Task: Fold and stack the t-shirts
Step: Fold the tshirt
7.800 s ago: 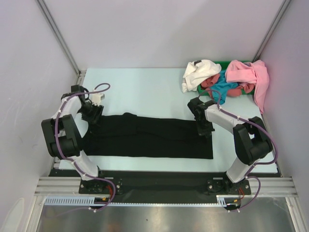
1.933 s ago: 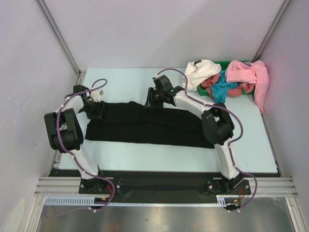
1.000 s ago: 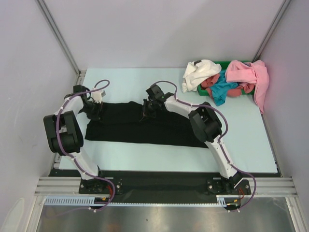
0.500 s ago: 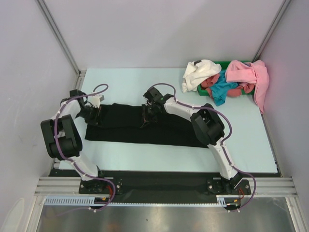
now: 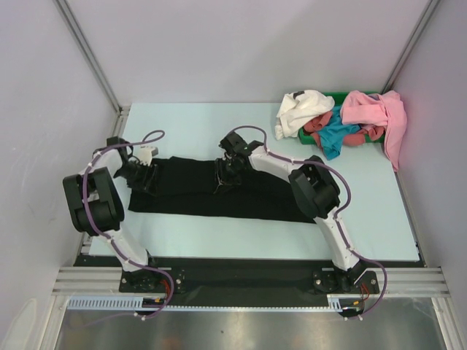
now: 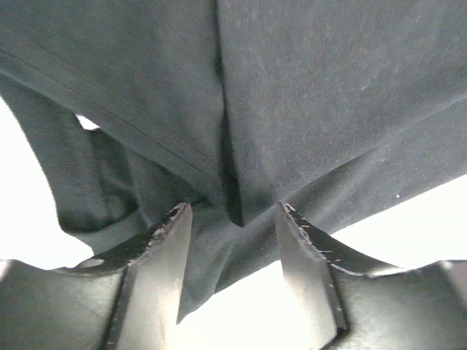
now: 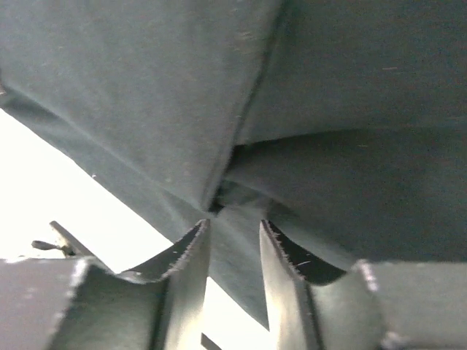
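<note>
The black t-shirt (image 5: 255,197) lies as a long folded band across the light table (image 5: 219,131). Its right part lies stretched out under my right arm. My left gripper (image 5: 148,180) sits low at the shirt's left end. In the left wrist view the left gripper (image 6: 232,215) stands open, with a peak of black cloth (image 6: 328,109) lying loose between its jaws. My right gripper (image 5: 221,182) rests on the shirt's middle. In the right wrist view the right gripper (image 7: 235,226) is open a little, over a fold of the black cloth (image 7: 350,109).
At the back right a green bin (image 5: 332,95) holds a heap of shirts: white (image 5: 300,109), red (image 5: 315,125), teal (image 5: 337,135) and pink (image 5: 376,113), the pink one hanging over the table's edge. Walls and metal posts close in both sides.
The right gripper was shut on the black cloth and now stands open, with the cloth lying loose. The right gripper has settled on the shirt's middle; the left one has stayed at the left end.
</note>
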### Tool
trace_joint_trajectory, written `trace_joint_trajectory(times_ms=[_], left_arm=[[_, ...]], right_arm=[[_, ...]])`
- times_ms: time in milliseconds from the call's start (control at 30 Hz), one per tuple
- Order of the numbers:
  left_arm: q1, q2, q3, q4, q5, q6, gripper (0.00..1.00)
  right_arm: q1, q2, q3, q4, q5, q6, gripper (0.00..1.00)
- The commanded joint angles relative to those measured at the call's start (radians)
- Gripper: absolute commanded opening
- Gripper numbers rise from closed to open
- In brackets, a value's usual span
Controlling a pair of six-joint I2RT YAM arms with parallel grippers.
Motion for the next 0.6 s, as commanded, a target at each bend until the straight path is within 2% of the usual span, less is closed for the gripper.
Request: trace_joint_trajectory(times_ms=[0, 100, 233, 267, 367, 567], left_arm=[[0.011, -0.022, 0.096, -0.017, 0.030, 0.030, 0.57], [0.020, -0.049, 0.148, 0.034, 0.046, -0.020, 0.58], [-0.001, -0.010, 0.197, 0.160, -0.052, -0.115, 0.59], [-0.012, 0.009, 0.208, 0.183, -0.095, -0.123, 0.56], [-0.063, 0.087, 0.259, 0.173, -0.111, -0.114, 0.50], [-0.121, 0.228, 0.344, 0.173, -0.155, -0.125, 0.46]], right_arm=[[-0.037, -0.079, 0.017, -0.034, 0.054, -0.008, 0.41], [-0.064, -0.172, -0.006, -0.050, 0.124, -0.054, 0.43], [-0.139, -0.287, -0.084, -0.077, 0.201, -0.103, 0.43], [-0.161, -0.323, -0.132, -0.080, 0.213, -0.106, 0.42], [-0.251, -0.395, -0.243, -0.086, 0.246, -0.106, 0.40], [-0.399, -0.498, -0.395, -0.057, 0.280, -0.115, 0.40]])
